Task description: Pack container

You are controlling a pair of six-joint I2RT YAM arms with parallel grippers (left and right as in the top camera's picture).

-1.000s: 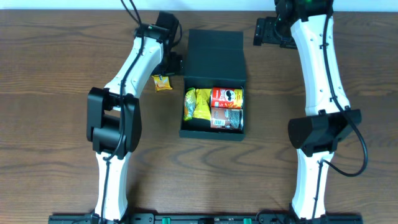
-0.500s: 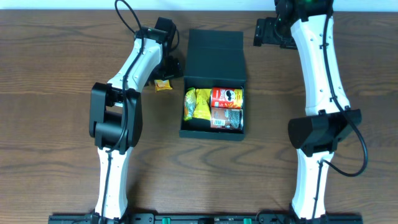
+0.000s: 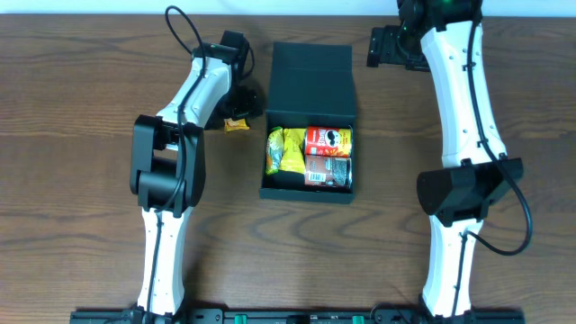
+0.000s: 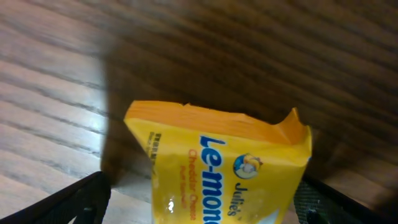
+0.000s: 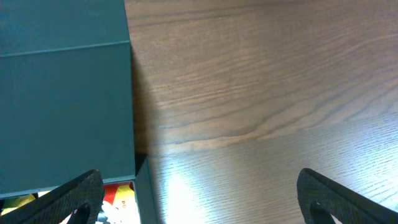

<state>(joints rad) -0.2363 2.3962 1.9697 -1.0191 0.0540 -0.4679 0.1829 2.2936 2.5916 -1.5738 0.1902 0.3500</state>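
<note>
The container (image 3: 308, 191) sits mid-table, its flap lid (image 3: 310, 79) lying open behind it. Inside it are a yellow snack bag (image 3: 285, 151), a red can (image 3: 328, 139) and a dark can (image 3: 329, 169). A small yellow Le-mond packet (image 3: 236, 124) lies on the wood just left of the lid. My left gripper (image 3: 244, 104) hangs over it, open. In the left wrist view the packet (image 4: 217, 168) lies between the two spread fingers (image 4: 81, 200). My right gripper (image 3: 382, 45) is open at the back, right of the lid (image 5: 62, 93), with nothing in it.
The brown wooden table (image 3: 81, 180) spreads around the container. In the right wrist view, a corner of the red can (image 5: 122, 194) shows beside the container wall, with bare wood (image 5: 261, 124) to its right. The arm bases stand at the front edge.
My left gripper has come closer over the small yellow packet, now partly covering it, and the left elbow has shifted. The right arm and the container's contents have not moved.
</note>
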